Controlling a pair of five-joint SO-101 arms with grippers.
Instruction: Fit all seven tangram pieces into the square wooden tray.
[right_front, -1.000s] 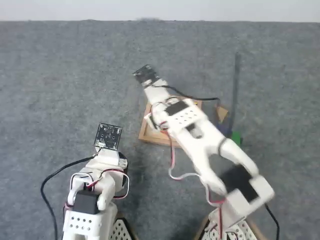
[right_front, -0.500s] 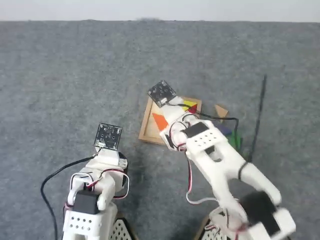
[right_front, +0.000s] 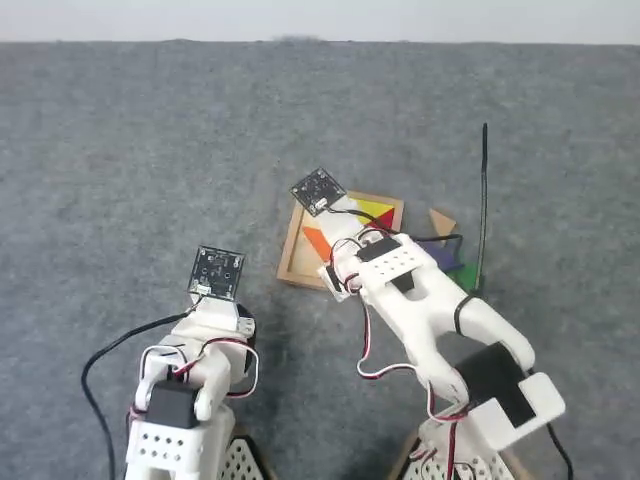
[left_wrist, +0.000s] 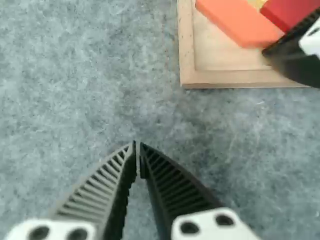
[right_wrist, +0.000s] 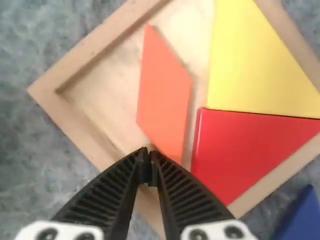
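Orange piece in tray, just beside closed right gripper

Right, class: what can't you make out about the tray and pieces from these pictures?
- High view: the right arm covers much of the tray, so pieces inside cannot be counted.
- High view: the green piece is partly behind that arm.
- Right wrist view: the blue piece is cut off by the edge.
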